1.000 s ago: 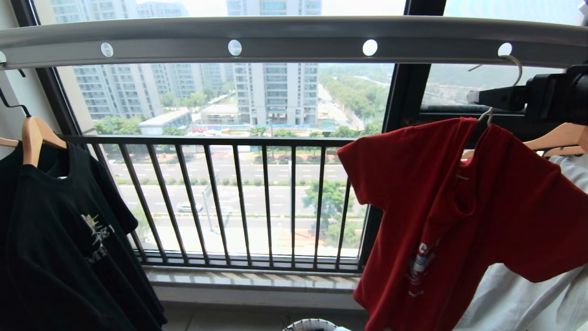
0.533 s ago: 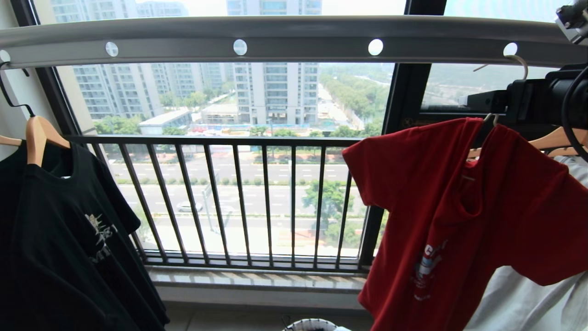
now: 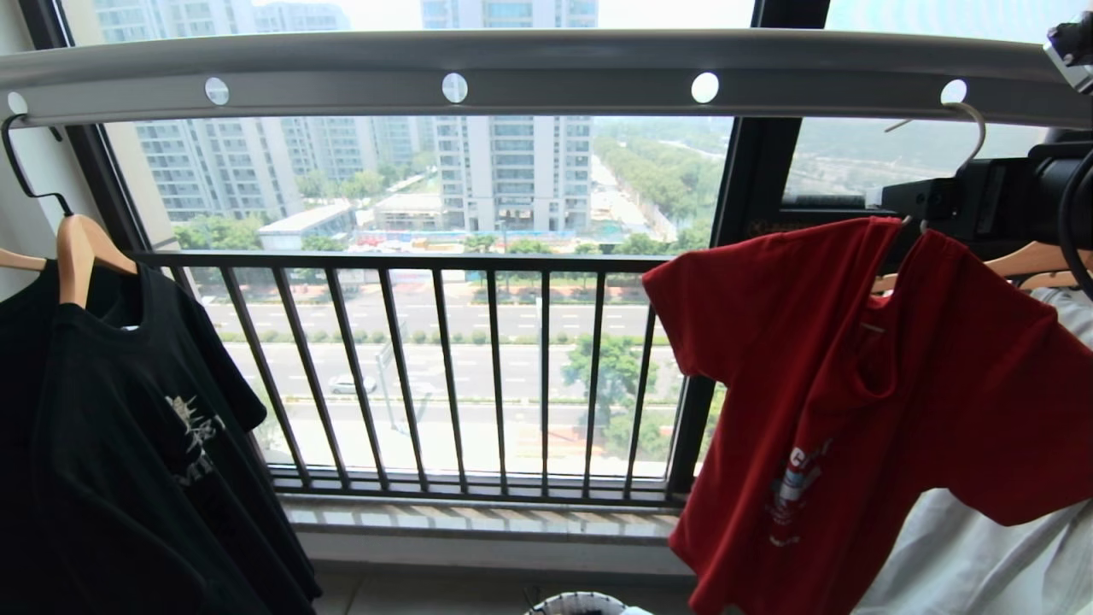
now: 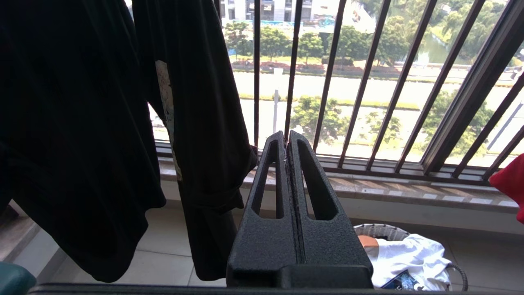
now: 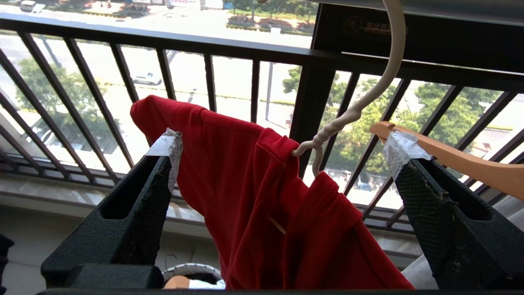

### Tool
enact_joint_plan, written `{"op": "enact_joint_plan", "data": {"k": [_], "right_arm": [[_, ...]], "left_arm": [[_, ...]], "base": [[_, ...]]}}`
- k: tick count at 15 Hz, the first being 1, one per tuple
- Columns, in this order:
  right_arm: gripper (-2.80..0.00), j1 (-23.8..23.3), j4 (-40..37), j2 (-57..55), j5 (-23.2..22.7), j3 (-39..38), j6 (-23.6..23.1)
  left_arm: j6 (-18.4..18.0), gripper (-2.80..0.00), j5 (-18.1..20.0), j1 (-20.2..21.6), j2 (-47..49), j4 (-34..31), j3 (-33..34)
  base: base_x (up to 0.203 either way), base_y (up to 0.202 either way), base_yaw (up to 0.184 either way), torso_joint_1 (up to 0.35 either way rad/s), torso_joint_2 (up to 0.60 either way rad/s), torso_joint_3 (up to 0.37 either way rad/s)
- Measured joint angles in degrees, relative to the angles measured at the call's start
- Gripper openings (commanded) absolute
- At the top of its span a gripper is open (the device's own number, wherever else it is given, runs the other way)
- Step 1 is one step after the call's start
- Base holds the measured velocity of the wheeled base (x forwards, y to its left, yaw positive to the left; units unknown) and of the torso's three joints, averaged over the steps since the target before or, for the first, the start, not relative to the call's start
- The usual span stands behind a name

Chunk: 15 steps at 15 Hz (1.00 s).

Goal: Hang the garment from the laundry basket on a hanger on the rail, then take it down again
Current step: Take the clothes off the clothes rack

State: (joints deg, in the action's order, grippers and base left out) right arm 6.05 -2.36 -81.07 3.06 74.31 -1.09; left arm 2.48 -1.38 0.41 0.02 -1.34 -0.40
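Red T-shirt [image 3: 862, 410] hangs on the white wire hanger [image 5: 360, 106], hooked into one of the rail [image 3: 546, 73]'s holes so it can't slide. Right gripper [image 5: 282, 155] is spread wide either side of the hanger neck, touching nothing; left gripper [image 4: 286, 143] is pressed together, parked low. Count: three shirts hanging (black, red, white), five holes showing, one basket [image 4: 378, 231] below.

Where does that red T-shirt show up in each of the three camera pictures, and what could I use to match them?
Head view: the red T-shirt hangs at the right, under the rail.
Left wrist view: only a red edge at the right border.
Right wrist view: it fills the middle, on the white wire hanger, between the open right gripper fingers.
Shared landmark: the dark barred window railing, in all three.
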Motion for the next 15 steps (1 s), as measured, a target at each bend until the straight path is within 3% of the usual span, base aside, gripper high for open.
{"op": "enact_joint_plan", "data": {"k": [9,10,11,15], "right_arm": [[0.00,-0.71,1.43,-0.27,0.00,0.10,-0.12],[-2.05,-0.79,1.44,-0.38,0.00,0.08,-0.09],[-2.80,-0.89,1.46,-0.52,0.00,0.08,-0.09],[-2.80,-1.07,1.66,-1.01,-0.06,0.08,-0.20]], "left_arm": [[0.02,-2.80,-0.01,0.00,-0.02,0.02,-0.02],[0.01,-2.80,0.01,0.00,-0.04,0.02,-0.02],[0.04,-2.80,0.01,0.00,-0.05,0.02,-0.02],[0.10,-2.80,-0.01,0.00,-0.05,0.02,0.02]], "base": [[0.000,0.000,0.000,0.000,0.00,0.000],[0.000,0.000,0.000,0.000,0.00,0.000],[0.000,0.000,0.000,0.000,0.00,0.000],[0.000,0.000,0.000,0.000,0.00,0.000]]}}
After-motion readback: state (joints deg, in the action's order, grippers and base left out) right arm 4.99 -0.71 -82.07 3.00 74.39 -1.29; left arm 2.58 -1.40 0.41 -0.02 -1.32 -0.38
